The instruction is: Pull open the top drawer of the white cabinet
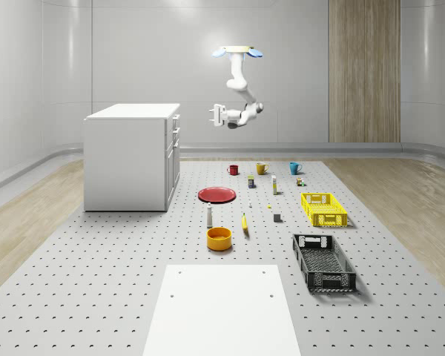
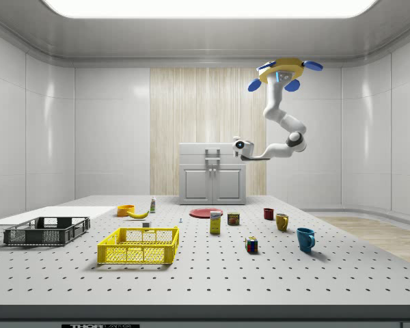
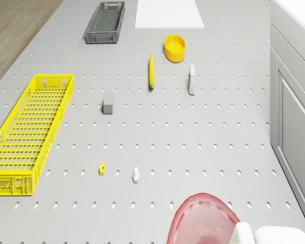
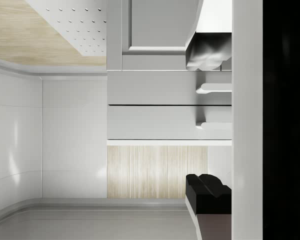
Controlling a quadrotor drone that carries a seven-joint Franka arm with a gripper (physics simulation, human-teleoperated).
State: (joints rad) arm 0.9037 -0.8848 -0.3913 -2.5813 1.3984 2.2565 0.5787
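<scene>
The white cabinet [image 1: 130,157] stands at the table's back, on the whole-scene view's left, with its drawer fronts facing right. The drone [image 1: 237,52] hovers high over the table, to the right of the cabinet. Its arm bends down and holds the gripper [image 1: 213,115] level with the top drawer [image 1: 176,120], a short gap away and pointing at it. In the side view the gripper [image 2: 238,145] is in front of the cabinet [image 2: 213,174], near its upper right corner. In the wrist view the open gripper [image 4: 208,120] frames the top drawer's handle [image 4: 215,124] between its fingers [image 4: 208,50]. Both drawers look shut.
Below the arm lie a red plate [image 1: 217,194] and three mugs [image 1: 261,168]. Nearer the front are a yellow bowl [image 1: 219,238], a banana [image 1: 245,223], a small bottle [image 1: 209,216], a yellow crate [image 1: 323,208], a black crate [image 1: 323,261] and a white sheet [image 1: 222,308].
</scene>
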